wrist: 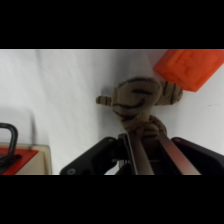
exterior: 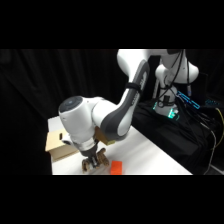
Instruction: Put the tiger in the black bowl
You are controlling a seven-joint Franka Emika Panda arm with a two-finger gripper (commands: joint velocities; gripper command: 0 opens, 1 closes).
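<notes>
The tiger (wrist: 136, 99), a tan toy with dark stripes, lies on the white table directly under my gripper (wrist: 150, 139). Its hind end sits between the two fingers (wrist: 134, 154), which are closed against it. In the side view the gripper (exterior: 93, 164) is down at table level near the front edge, and the brown tiger (exterior: 102, 160) shows around the fingers. The black bowl is out of view in both pictures.
An orange block (wrist: 192, 67) lies just beyond the tiger's head, almost touching it, and shows as the orange block (exterior: 116, 167) to the gripper's right in the side view. A tan wooden box (exterior: 57, 145) stands at the table's left; its corner (wrist: 27, 161) appears in the wrist view.
</notes>
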